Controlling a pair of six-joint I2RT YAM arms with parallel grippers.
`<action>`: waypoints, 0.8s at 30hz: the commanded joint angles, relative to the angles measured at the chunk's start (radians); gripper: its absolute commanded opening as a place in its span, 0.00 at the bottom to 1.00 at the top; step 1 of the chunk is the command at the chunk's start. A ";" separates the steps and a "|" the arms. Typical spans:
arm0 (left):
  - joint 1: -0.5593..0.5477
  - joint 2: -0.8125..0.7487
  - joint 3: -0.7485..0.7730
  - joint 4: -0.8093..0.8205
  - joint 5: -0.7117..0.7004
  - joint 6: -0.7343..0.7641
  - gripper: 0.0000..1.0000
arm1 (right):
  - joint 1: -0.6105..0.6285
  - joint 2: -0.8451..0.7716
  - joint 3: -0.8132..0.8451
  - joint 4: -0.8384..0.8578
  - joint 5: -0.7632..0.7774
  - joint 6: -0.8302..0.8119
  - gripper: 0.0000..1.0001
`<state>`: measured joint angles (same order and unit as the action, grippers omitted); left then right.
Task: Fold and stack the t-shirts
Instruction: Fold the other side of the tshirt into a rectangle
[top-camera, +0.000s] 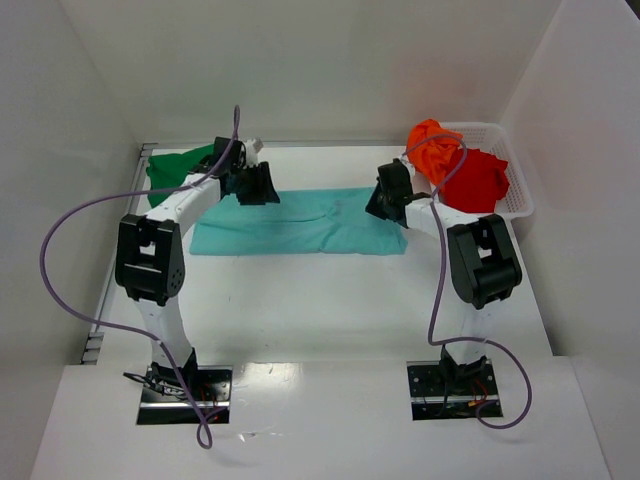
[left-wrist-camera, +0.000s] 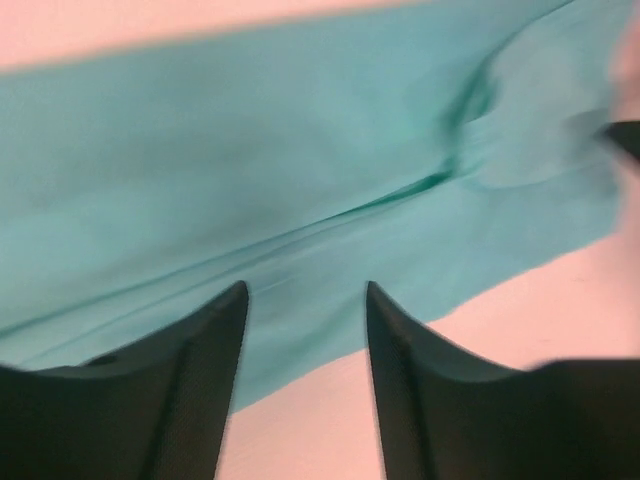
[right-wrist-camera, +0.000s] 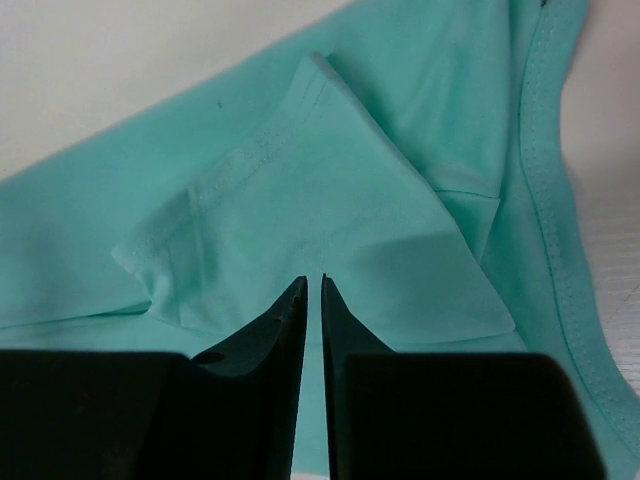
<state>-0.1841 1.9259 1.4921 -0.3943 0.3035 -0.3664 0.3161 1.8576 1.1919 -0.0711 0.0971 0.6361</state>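
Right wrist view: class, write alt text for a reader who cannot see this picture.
Two black fingers, almost closed with only a thin slit between them, point at a folded sleeve of a light teal t-shirt. The shirt fills most of the frame, with bare white table at the upper left.

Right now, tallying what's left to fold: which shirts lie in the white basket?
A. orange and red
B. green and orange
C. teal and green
A: the orange shirt and red shirt are heaped in the basket; the teal shirt and green shirt lie outside it.
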 joint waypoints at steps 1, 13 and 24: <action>-0.002 -0.030 0.062 0.086 0.198 0.037 0.51 | -0.003 -0.005 -0.003 0.016 0.044 -0.019 0.15; -0.184 0.188 0.214 0.189 0.361 0.060 0.00 | -0.052 0.107 0.084 0.005 -0.040 -0.059 0.03; -0.258 0.324 0.310 0.259 0.189 -0.040 0.00 | -0.061 0.156 0.129 0.005 -0.054 -0.081 0.02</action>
<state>-0.4347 2.2341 1.7420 -0.1925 0.5777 -0.3706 0.2607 1.9900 1.2797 -0.0875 0.0425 0.5789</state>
